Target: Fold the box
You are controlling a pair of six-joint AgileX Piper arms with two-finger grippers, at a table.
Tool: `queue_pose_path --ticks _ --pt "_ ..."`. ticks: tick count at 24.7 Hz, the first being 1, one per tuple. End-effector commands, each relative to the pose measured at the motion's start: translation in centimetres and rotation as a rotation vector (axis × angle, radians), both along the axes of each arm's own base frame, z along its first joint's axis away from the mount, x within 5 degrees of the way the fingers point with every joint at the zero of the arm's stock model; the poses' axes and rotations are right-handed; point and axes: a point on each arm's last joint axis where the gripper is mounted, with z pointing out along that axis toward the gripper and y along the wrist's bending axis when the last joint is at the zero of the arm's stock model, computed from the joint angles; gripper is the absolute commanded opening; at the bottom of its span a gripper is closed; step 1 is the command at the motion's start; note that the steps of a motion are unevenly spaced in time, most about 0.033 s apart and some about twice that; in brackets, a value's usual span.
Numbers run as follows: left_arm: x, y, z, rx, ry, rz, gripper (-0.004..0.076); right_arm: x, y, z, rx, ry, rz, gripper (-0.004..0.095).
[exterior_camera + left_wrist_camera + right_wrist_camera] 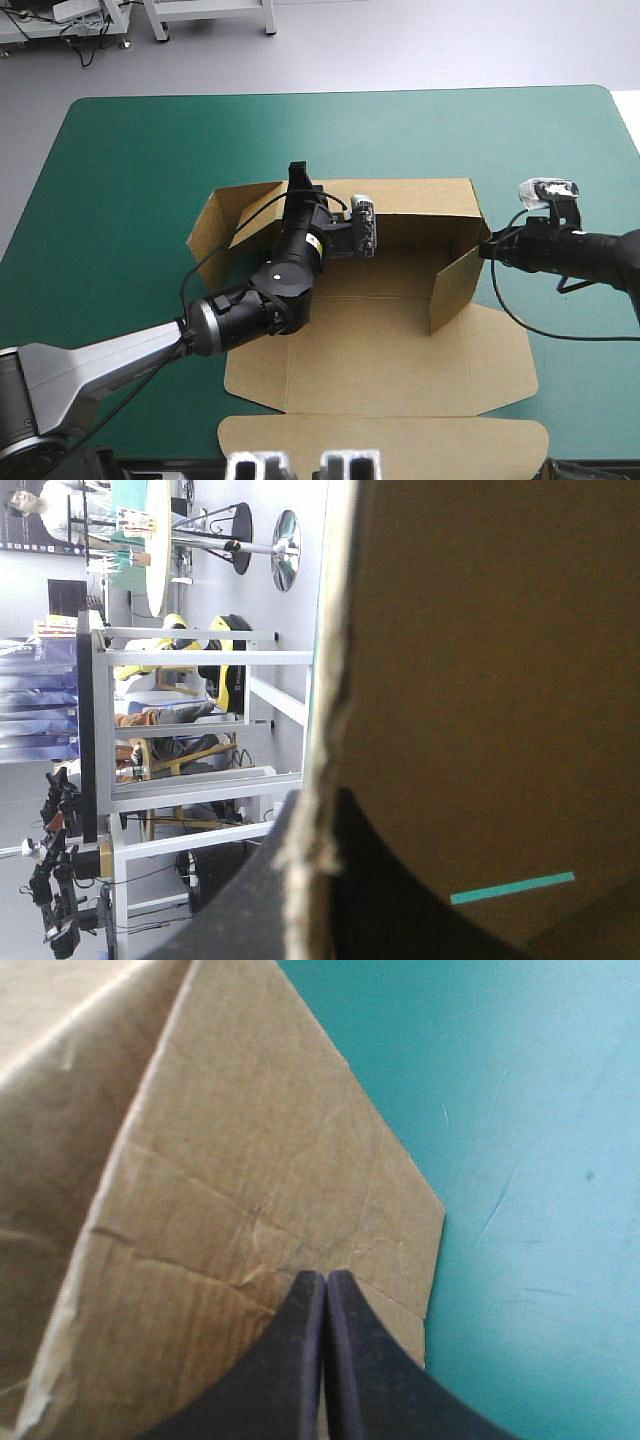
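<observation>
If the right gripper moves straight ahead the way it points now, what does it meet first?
The raised right wall of the box: the right gripper, shut, seems at its outer face, perhaps touching.

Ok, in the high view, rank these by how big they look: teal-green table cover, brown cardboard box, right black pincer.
1. teal-green table cover, largest.
2. brown cardboard box.
3. right black pincer, smallest by far, though nearer the camera.

Cannot see the near end of the box (380,360), cut off; nor much worktop (512,887) past board in the left wrist view.
</observation>
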Motion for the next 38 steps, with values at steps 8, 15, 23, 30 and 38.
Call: queue_pose_path --ticks 8,15,23,30,38 --pt "-0.4 0.3 2.4 -0.056 -0.055 -0.02 -0.001 -1.0 0.2 1.4 -0.102 -0.177 0.153 0.0106" --pt "-0.4 0.3 2.4 -0.056 -0.055 -0.02 -0.001 -1.6 -0.1 0.9 -0.154 -0.074 0.184 0.046" --pt "-0.5 0.3 2.4 -0.057 -0.057 -0.028 -0.001 -2.1 0.2 0.7 -0.176 -0.07 0.27 0.0473" --pt "-0.6 -0.2 2.4 -0.076 -0.05 -0.083 -0.001 -1.6 1.3 1.7 -0.162 -0.254 0.371 0.0473" --pt "-0.7 -0.4 2.3 -0.09 -0.034 -0.093 -0.001 0.2 2.1 1.4 -0.218 -0.343 0.161 0.0471"
